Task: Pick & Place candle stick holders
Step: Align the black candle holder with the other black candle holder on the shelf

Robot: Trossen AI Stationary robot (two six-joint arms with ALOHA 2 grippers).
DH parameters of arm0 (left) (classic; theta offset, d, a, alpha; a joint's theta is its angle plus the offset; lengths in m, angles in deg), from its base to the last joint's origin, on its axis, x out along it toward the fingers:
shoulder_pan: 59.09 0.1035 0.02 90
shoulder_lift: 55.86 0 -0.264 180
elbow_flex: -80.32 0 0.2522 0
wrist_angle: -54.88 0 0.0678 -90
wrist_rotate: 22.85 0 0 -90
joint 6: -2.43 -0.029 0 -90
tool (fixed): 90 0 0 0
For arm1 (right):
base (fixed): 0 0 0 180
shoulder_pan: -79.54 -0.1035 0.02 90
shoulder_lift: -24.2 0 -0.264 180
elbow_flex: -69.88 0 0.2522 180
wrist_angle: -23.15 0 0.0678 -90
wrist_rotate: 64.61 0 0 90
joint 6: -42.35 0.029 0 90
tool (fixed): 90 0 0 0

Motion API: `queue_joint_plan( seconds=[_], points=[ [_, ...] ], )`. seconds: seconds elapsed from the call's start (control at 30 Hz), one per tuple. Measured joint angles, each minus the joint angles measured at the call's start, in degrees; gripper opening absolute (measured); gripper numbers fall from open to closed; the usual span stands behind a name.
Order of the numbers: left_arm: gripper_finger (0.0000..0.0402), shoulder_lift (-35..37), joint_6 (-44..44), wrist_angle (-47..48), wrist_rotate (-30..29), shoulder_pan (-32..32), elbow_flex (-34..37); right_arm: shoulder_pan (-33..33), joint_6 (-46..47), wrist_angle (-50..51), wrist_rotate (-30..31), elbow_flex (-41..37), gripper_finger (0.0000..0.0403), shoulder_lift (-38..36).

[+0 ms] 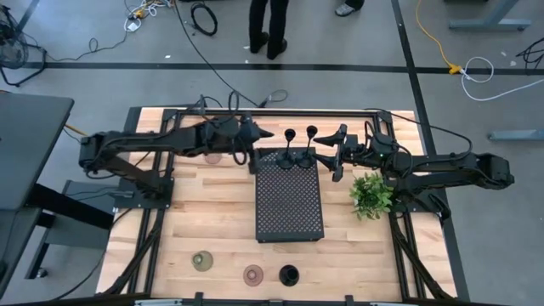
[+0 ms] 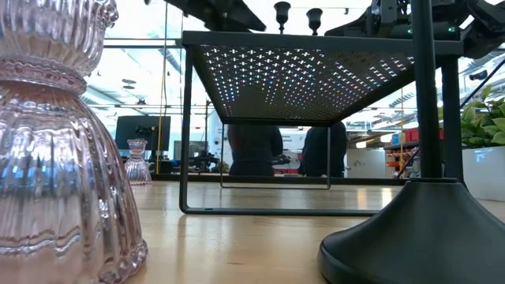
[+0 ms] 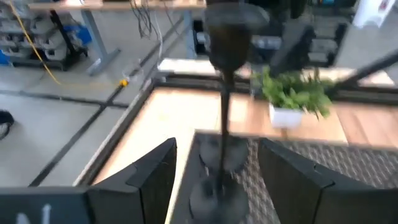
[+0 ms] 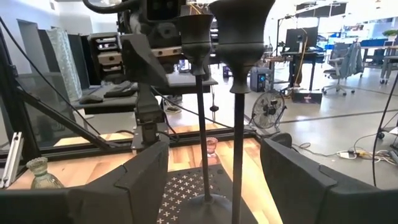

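Pink holder (image 2: 67,142) and black base (image 2: 418,233) loom nearest on the bench (image 1: 212,221). Farther back, two black stems (image 1: 291,149) (image 1: 311,146) stand on the tray's (image 1: 290,208) far edge, between both pincers: left pincer (image 1: 252,161) open, right pincer (image 1: 335,160) open, neither gripping.

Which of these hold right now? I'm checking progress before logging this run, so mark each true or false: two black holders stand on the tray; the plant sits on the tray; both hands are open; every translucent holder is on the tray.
1. Two black holders stand on the tray: true, at its far end.
2. The plant sits on the tray: false, it stands on the table beside the tray.
3. The left hand and right hand are open: true.
4. Every translucent holder is on the tray: false; the olive holder and a pink holder stand on the table's near edge.
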Motion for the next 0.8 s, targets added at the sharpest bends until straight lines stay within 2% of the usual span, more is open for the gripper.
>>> queue_joint_plan(
  seconds=[0.13, 0.3, 0.47, 0.8],
  points=[
    [0.0225, 3.8, 0.8, 5.1, 0.7, -1.8, 0.0, 0.0, 0.6, -0.1, 0.0, 0.0, 0.0256, 0.0],
    [0.0223, 8.2, 1.7, 10.2, 5.5, -4.9, 0.0, 0.0, 0.6, -0.2, 0.0, 0.0, 0.0256, 0.0],
    [0.0223, 10.6, 2.8, 10.8, 10.5, -9.3, 0.0, 0.0, 1.5, -0.5, 0.0, 0.0, 0.0256, 0.0],
    [0.0222, 11.0, 5.8, 12.0, 11.0, -19.9, 0.0, 0.0, 3.3, -0.2, 0.0, 0.0, 0.0256, 0.0]
  ],
)
